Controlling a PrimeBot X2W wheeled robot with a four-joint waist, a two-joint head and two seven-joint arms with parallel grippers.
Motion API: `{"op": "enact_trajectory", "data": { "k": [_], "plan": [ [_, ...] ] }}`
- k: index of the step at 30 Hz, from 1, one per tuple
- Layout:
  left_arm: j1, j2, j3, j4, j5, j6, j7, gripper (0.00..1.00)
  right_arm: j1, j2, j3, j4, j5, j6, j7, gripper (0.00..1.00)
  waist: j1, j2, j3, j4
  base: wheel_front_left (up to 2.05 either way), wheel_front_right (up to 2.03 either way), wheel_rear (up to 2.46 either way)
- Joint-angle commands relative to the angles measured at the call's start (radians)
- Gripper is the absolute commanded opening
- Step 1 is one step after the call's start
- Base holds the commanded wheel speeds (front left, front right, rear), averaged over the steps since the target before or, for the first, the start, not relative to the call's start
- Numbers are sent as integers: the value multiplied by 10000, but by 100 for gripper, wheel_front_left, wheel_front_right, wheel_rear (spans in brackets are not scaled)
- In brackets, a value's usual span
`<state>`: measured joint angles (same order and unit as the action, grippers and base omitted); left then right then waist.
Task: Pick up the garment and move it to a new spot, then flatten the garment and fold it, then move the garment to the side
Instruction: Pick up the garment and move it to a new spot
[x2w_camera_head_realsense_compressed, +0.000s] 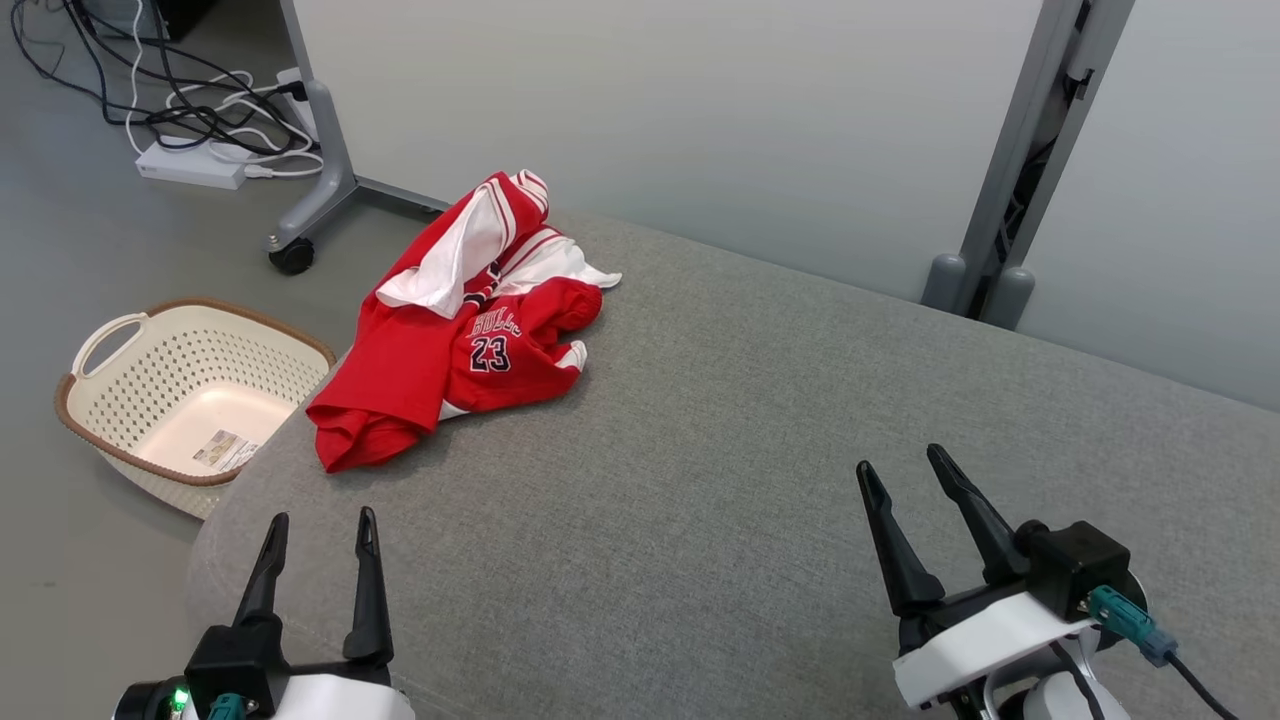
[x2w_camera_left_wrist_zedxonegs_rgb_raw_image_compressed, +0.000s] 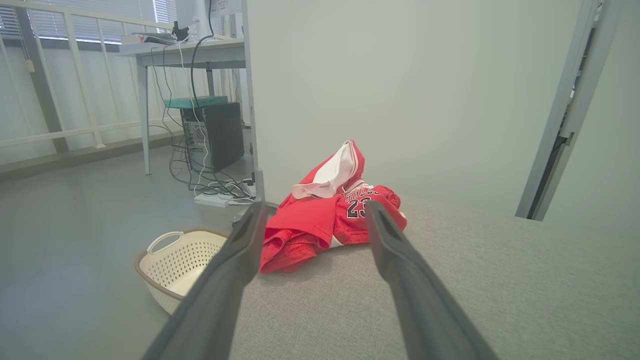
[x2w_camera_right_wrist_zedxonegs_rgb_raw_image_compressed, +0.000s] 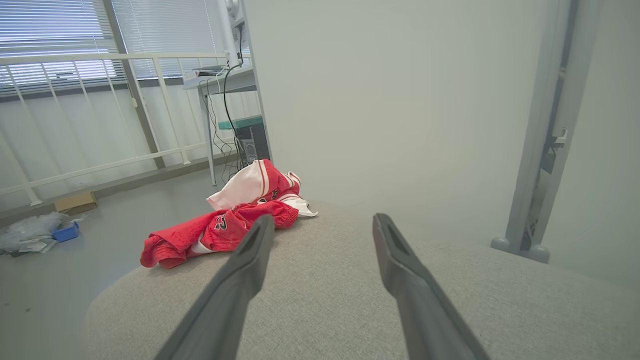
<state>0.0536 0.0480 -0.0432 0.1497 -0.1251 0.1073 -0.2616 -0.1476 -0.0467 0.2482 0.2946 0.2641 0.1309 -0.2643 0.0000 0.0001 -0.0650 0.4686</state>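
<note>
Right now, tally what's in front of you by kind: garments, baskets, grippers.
Garments: 1, the red jersey, crumpled on the grey cushion
Baskets: 1, the laundry basket on the floor
Grippers: 2, left gripper and right gripper, both open
Total: 4

Garment (x2w_camera_head_realsense_compressed: 420, 370) on bed (x2w_camera_head_realsense_compressed: 750, 450), basket (x2w_camera_head_realsense_compressed: 140, 395) on floor (x2w_camera_head_realsense_compressed: 60, 250).
Garment lies at the bed's far-left edge; basket stands just beyond that edge.

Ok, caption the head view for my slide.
Left gripper and right gripper, both open, hover over the grey cushion; crumpled red jersey lies near the basket.
</note>
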Motion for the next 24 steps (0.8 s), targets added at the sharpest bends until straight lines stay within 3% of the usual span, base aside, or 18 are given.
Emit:
{"op": "enact_trajectory", "data": {
  "k": [1,24],
  "plan": [
    [34,44,71,-75,-93,76,-32,100,-135,-69,44,36,-8,-1,-20,100,0,-1,90,81,0,0,0],
    [49,41,78,-217,-235,316,-32,100,-426,-67,396,320,117,-3,-20,100,0,-1,115,95,0,0,0]
  ]
}}
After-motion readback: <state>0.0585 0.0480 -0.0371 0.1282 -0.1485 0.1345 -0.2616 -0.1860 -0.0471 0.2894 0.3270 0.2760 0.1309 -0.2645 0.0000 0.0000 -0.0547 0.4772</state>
